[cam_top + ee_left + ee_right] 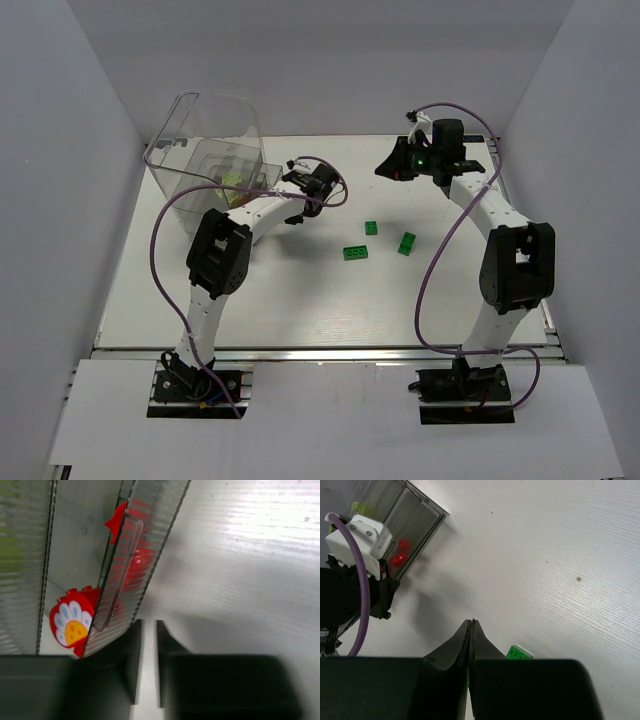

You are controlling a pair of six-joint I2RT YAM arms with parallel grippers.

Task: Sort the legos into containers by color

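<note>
Three green legos lie on the white table between the arms. One green lego shows just right of my right fingers. The clear divided bin stands at the back left and holds red pieces, one with a flower print, and something yellow-green. My left gripper sits beside the bin's near wall, its jaws a narrow gap apart and empty. My right gripper hovers at the back centre, shut and empty.
White walls enclose the table on three sides. The left arm's wrist and purple cable show in the right wrist view next to the bin. The right arm's purple cable loops over the table's right part.
</note>
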